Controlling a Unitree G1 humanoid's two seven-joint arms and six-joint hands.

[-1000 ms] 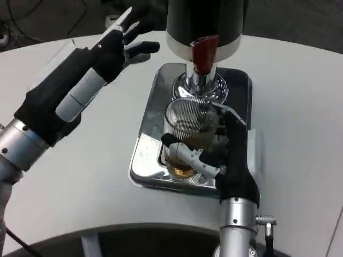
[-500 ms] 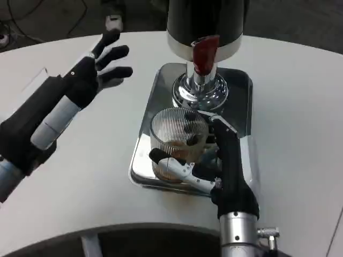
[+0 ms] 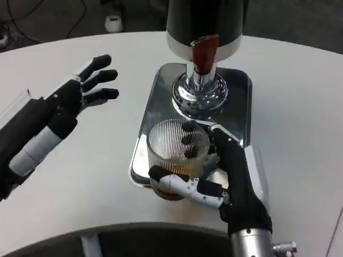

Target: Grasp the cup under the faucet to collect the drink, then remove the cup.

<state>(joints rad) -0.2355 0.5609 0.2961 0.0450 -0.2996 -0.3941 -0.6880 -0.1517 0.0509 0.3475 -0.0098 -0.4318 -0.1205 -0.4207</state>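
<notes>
I see the ribbed clear cup (image 3: 177, 152) with amber drink in its bottom at the near edge of the steel tray (image 3: 238, 88), nearer me than the faucet (image 3: 204, 53) of the black dispenser (image 3: 206, 21). My right hand (image 3: 214, 171) holds the cup, thumb across its near side, fingers wrapped round the far side. My left hand (image 3: 75, 99) hovers over the white desk (image 3: 300, 85), well apart to the left, fingers spread and holding nothing.
</notes>
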